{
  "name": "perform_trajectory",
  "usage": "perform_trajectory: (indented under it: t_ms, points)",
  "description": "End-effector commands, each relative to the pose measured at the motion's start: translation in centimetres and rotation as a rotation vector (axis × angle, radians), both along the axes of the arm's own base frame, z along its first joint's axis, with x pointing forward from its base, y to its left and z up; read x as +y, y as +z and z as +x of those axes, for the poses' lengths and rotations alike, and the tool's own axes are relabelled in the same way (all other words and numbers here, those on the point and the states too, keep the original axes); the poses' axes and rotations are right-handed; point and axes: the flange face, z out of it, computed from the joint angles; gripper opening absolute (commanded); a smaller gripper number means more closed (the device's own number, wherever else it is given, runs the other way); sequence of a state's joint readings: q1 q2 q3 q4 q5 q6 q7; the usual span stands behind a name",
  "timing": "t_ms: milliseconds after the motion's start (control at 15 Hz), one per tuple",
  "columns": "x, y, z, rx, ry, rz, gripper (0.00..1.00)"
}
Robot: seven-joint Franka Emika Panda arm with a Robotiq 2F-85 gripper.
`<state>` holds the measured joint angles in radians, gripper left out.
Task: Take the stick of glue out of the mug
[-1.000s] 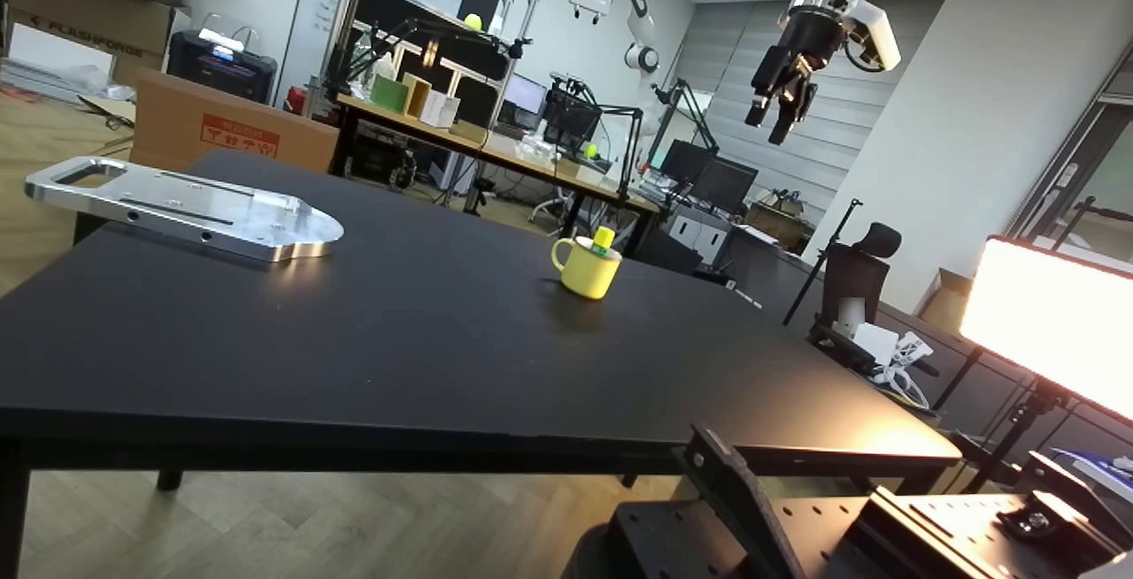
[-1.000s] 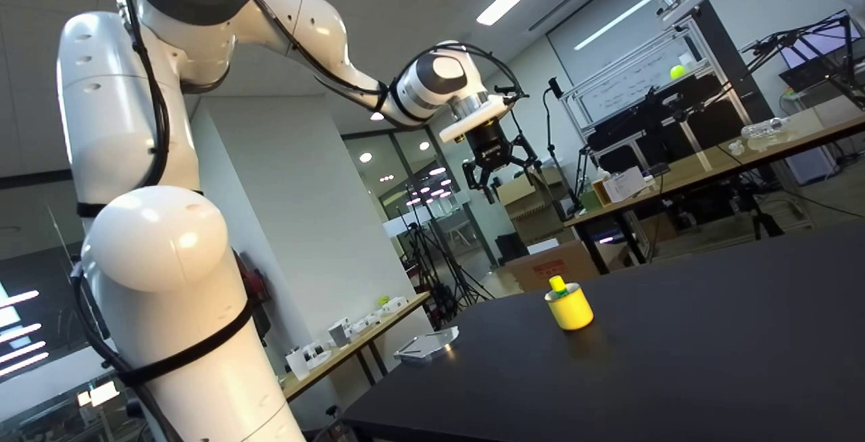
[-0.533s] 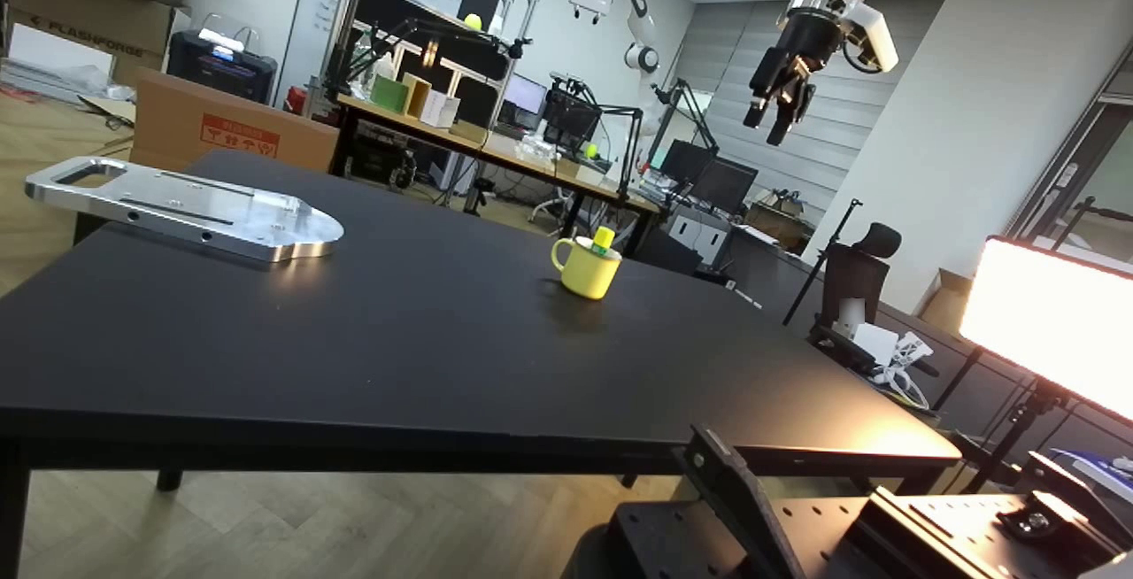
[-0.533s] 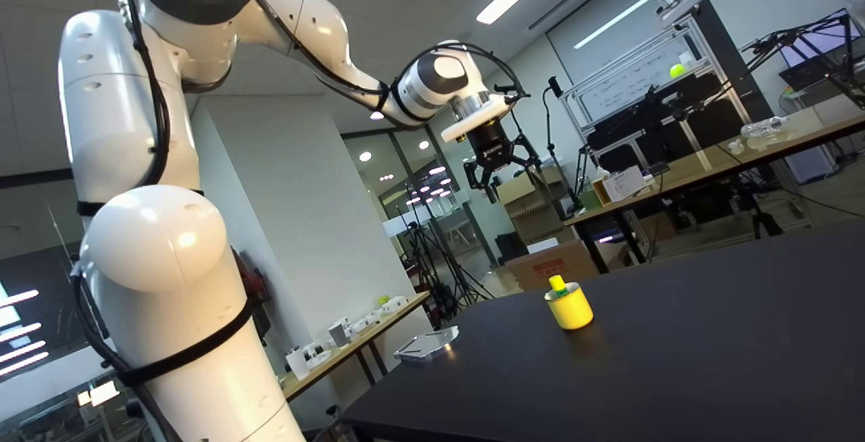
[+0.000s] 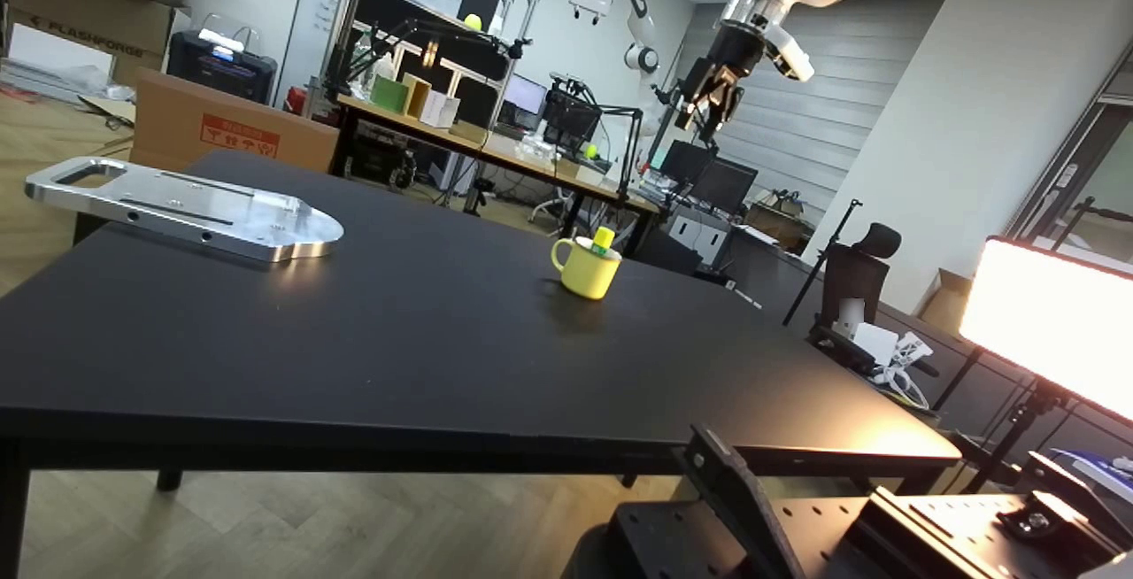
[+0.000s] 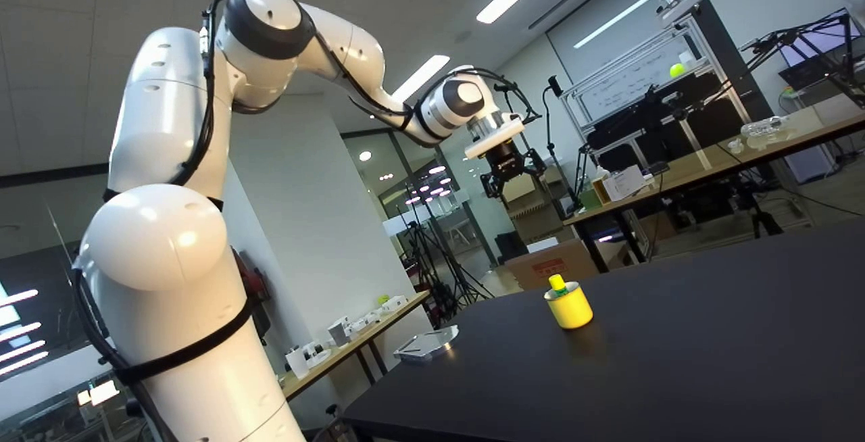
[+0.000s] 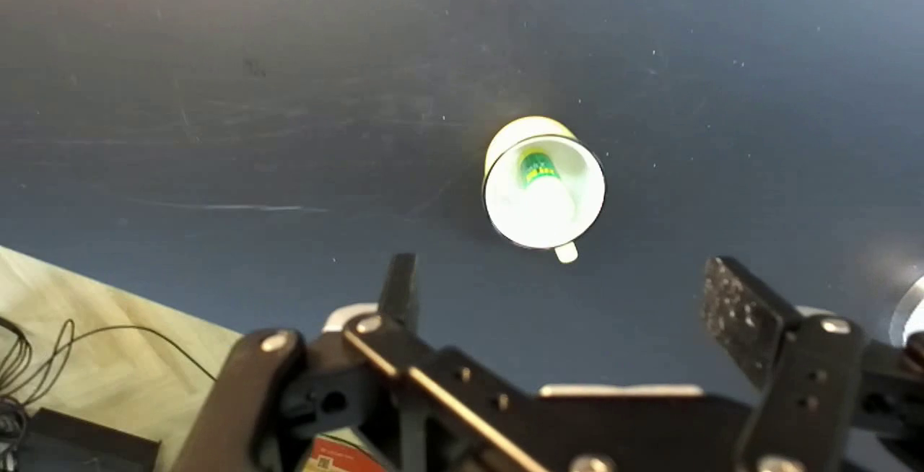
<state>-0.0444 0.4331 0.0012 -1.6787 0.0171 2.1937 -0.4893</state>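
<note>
Over on the bench (image 5: 398, 340), the stick of glue (image 5: 605, 238) sits in the mug (image 5: 589, 273), top poking out. The claw (image 7: 563, 284) hangs high, spread wide, holding nothing. I'd say all the grabbing and lifting is left

In an exterior view I see a metal plate (image 5: 188, 205) at the edge of the black table (image 5: 398, 340), cardboard box (image 5: 232, 120) beyond. I've also got a lit panel (image 5: 1053, 324), office chair (image 5: 859, 278).
</note>
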Motion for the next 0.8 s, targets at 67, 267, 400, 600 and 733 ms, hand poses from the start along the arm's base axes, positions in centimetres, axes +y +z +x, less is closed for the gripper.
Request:
perform_trajectory:
  t_ms: [67,267,400,600,733]
  points:
    - [5.0,-2.8,3.9,-0.052,0.060,0.019,1.00]
    - [7.0,-6.3,5.1,-0.079,0.055,0.070,1.00]
    - [7.6,-8.7,5.9,-0.091,0.052,0.065,1.00]
    - [7.3,-12.4,6.6,-0.080,0.042,0.057,1.00]
    - [7.0,-14.7,7.0,-0.062,0.032,0.060,1.00]
